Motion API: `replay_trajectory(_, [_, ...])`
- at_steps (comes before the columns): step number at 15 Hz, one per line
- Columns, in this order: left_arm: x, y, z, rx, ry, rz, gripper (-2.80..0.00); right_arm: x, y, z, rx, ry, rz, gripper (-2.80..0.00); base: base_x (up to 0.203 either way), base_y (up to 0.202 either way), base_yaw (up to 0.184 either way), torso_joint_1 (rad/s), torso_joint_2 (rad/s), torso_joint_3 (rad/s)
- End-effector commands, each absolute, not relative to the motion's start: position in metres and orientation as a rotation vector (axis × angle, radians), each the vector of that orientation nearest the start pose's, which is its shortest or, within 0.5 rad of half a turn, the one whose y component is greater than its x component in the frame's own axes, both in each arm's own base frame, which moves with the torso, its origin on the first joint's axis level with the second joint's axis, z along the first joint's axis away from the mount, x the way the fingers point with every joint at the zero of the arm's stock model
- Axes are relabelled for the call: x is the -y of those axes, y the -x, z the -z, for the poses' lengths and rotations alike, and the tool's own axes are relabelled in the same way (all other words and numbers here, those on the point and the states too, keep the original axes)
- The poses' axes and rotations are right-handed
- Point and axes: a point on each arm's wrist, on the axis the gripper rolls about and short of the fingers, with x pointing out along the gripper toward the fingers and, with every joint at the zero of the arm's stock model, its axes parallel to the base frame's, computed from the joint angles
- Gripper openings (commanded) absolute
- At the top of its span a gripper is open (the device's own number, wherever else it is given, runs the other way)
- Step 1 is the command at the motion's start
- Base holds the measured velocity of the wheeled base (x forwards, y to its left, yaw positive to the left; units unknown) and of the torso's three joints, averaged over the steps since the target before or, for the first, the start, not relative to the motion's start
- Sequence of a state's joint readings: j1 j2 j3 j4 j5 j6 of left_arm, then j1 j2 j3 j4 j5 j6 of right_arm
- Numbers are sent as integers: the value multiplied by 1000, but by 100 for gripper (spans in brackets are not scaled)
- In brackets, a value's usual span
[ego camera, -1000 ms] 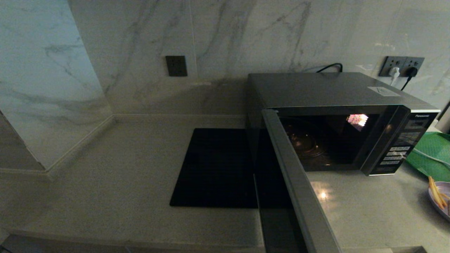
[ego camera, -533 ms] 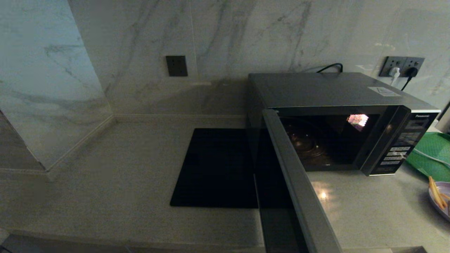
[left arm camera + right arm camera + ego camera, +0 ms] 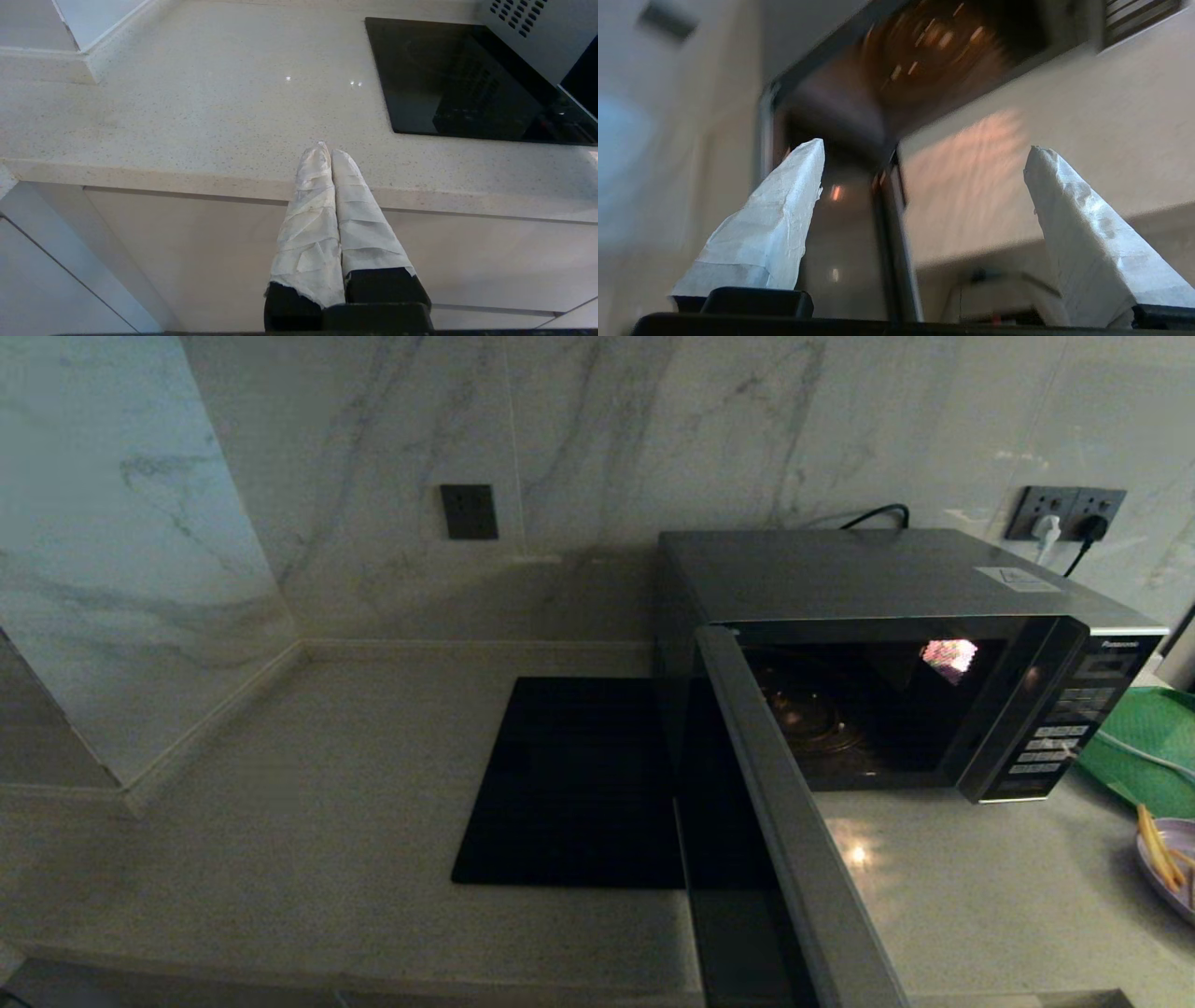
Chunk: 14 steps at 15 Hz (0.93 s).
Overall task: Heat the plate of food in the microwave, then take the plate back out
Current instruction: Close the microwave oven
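Speckled pale stone worktop (image 3: 280, 821), left gripper (image 3: 327, 151) clenched empty over its front edge, right gripper (image 3: 924, 154) spread wide and empty facing open grey-silver microwave (image 3: 887, 579), pale lilac plate of food (image 3: 1167, 863) right of it, marble wall behind.

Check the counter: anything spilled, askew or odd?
Nothing spilled or damaged. The microwave door stands wide open over the counter edge, cavity empty; the plate of food sits on the counter to its right.
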<state>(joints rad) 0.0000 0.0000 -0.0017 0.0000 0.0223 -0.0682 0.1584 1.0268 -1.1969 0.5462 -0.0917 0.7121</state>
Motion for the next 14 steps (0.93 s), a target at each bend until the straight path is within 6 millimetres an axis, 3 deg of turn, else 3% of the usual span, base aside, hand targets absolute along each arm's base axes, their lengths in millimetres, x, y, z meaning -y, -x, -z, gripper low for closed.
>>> replay_trajectory(1, [-1,23,-76,2,69,-23,-280,-20,-95,-333,-404,-644,5,0,0,0,0,0,0,0])
replay_trajectory(3, [-1,23,-76,2,69,-23,-280,-23,-102,-331,-430,-635,1,0,0,0,0,0,0,0])
replay_trajectory(4, [-1,23,-76,2,69,-23,-280,-24,-107,-330,-443,-633,5,-280,0,0,0,0,0,0])
replay_trajectory(10, [-1,23,-76,2,69,-23,-280,-39,-111,-332,-475,-518,-123,-280,0,0,0,0,0,0])
replay_trajectory(14, [-1,23,-76,2,69,-23,-280,-48,-113,-332,-472,-318,-202,-280,0,0,0,0,0,0])
